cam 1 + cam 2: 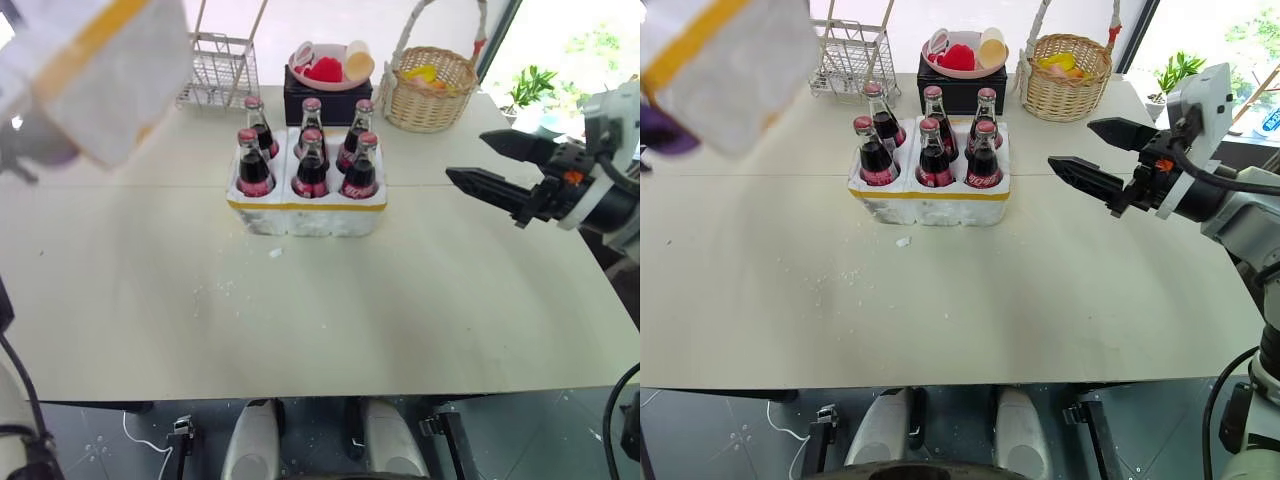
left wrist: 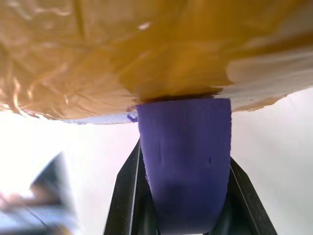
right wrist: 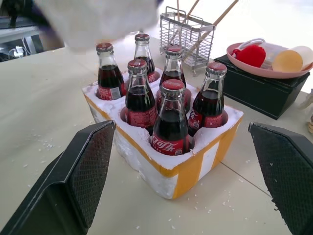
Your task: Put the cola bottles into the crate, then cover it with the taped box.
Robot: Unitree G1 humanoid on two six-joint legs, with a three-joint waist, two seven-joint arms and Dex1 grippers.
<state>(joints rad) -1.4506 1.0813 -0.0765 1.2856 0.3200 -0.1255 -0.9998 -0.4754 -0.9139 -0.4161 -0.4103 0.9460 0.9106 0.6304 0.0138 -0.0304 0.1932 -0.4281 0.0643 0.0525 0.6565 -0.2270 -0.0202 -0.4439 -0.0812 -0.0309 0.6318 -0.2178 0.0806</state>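
Several cola bottles (image 1: 312,165) with red labels and red caps stand upright in the wells of the crate (image 1: 305,208), a low white styrofoam tray with a yellow band, at the table's middle back. The taped box (image 1: 95,70), white with yellow tape, hangs tilted in the air at the far left, above and left of the crate. My left gripper (image 2: 185,152) holds the box between its fingers. At the right of the crate, apart from it, my right gripper (image 1: 467,157) stands open and points toward the bottles, nothing between its fingers (image 3: 78,171).
A wire rack (image 1: 220,65) stands behind the crate on the left. A black box bearing a pink plate (image 1: 325,70) sits right behind the bottles, and a wicker basket (image 1: 432,90) is at the back right. Styrofoam crumbs (image 1: 275,253) lie on the table (image 1: 300,320) before the crate.
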